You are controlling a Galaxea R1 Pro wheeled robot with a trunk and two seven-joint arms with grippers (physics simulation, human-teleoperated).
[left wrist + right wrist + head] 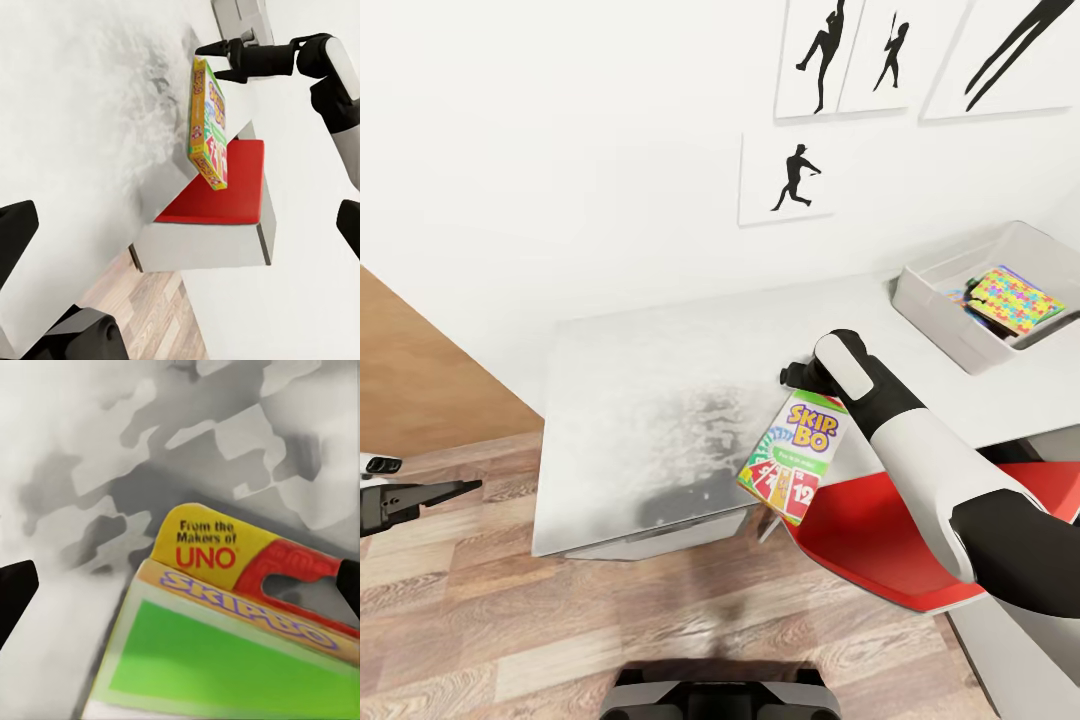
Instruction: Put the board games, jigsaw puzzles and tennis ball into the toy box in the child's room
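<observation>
My right gripper (800, 385) is open around the Skip-Bo box (794, 457) at its top edge, hanging over the table's (650, 420) front edge above a red chair (880, 540). My left gripper (455, 489) hangs low, its fingers spread. At the far corner, the toy box (950, 330) holds the multicoloured jigsaw puzzle (1015, 297).

Bright, even, soft-shadowed renders

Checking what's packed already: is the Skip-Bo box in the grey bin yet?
No, the Skip-Bo box rests by the open right gripper at the table's edge, apart from the bin.
</observation>
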